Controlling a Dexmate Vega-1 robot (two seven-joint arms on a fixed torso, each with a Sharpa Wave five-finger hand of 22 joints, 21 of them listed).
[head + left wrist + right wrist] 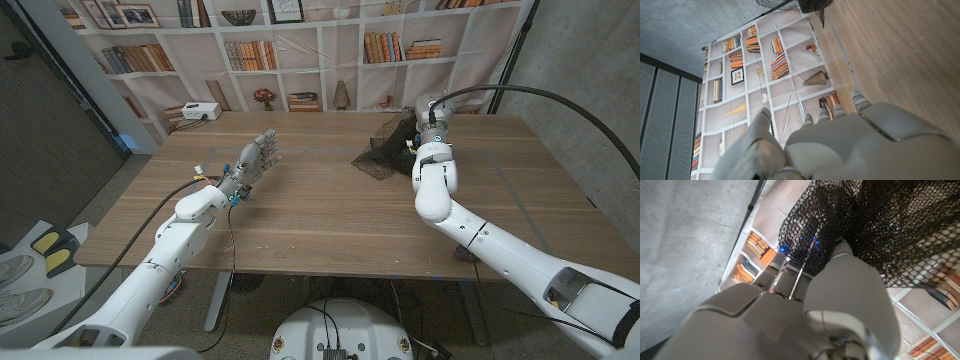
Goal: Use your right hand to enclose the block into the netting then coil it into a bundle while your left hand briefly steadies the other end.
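Netting (383,150) is hanging bunched near the table's (300,220) far edge, with the right robot hand (805,295) gripping it; the block is hidden. Left robot hand (252,160) is hovering spread, well apart. Carrying the netting seems underway; next, letting go of it.

Head camera: fixed high, facing down and forward over the wooden table (330,200) toward the bookshelf backdrop (300,50). Left wrist camera: close behind the left hand (840,145), rotated, facing along the tabletop to the same backdrop. Right wrist camera: very close behind the right hand (805,310), pressed near the black netting (880,225), backdrop shared beyond
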